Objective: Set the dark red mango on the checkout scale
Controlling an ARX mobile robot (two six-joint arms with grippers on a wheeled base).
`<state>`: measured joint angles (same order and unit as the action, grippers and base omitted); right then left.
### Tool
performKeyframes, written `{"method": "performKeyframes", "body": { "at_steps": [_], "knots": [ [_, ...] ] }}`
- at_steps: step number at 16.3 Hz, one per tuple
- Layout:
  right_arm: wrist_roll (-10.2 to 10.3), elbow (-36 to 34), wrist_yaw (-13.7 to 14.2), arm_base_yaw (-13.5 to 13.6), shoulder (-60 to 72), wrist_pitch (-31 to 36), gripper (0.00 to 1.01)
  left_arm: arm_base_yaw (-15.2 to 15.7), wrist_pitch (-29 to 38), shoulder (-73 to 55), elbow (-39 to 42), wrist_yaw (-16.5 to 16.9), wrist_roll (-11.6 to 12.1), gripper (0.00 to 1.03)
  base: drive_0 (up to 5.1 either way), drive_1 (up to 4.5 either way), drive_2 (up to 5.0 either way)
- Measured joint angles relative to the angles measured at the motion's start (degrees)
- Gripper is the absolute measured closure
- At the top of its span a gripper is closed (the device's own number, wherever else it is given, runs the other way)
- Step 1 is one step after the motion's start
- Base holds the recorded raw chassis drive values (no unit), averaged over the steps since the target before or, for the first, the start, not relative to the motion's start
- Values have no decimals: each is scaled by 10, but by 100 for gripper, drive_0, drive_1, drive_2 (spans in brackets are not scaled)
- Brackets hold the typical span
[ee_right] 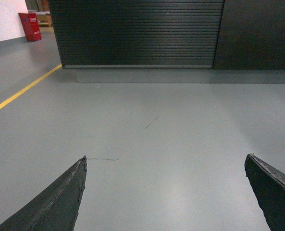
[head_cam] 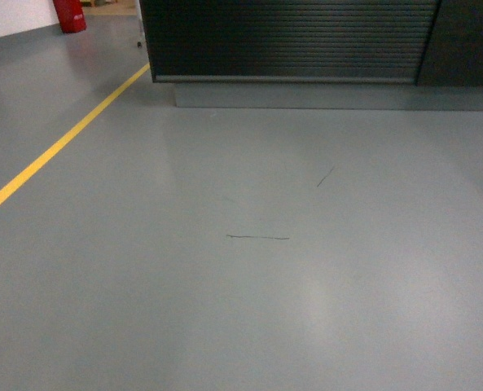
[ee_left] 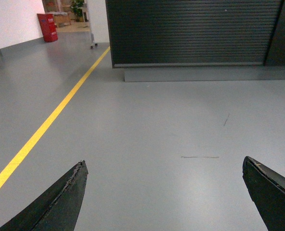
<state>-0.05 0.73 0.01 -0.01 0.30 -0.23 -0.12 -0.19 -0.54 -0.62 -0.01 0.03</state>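
Evidently I am not at the working stage yet: my left gripper (ee_left: 164,192) and my right gripper (ee_right: 166,192) both hang low in front of me with their jaws spread wide and nothing between them, which I judge to be a carrying posture for driving, not reaching. Neither the dark red mango nor the scale shows in any view, so I cannot say where they lie. Ahead stands the checkout (head_cam: 290,41), only its dark ribbed front panel visible, on a plain grey plinth; its top is out of frame. Between us lies smooth, slightly glossy grey floor (head_cam: 249,309) with a couple of thin dark scuff marks (head_cam: 257,237). A yellow floor line (head_cam: 58,147) runs diagonally on my left, and a red bin-like object (head_cam: 70,15) sits far off by a pale wall.
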Motion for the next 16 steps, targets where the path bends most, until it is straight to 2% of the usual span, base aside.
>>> {"method": "performKeyframes", "body": {
  "at_steps": [16],
  "knots": [
    [0, 0, 0, 0, 0, 0, 3, 0, 0, 0, 0, 0, 0, 5, 1, 177, -174]
  ]
}}
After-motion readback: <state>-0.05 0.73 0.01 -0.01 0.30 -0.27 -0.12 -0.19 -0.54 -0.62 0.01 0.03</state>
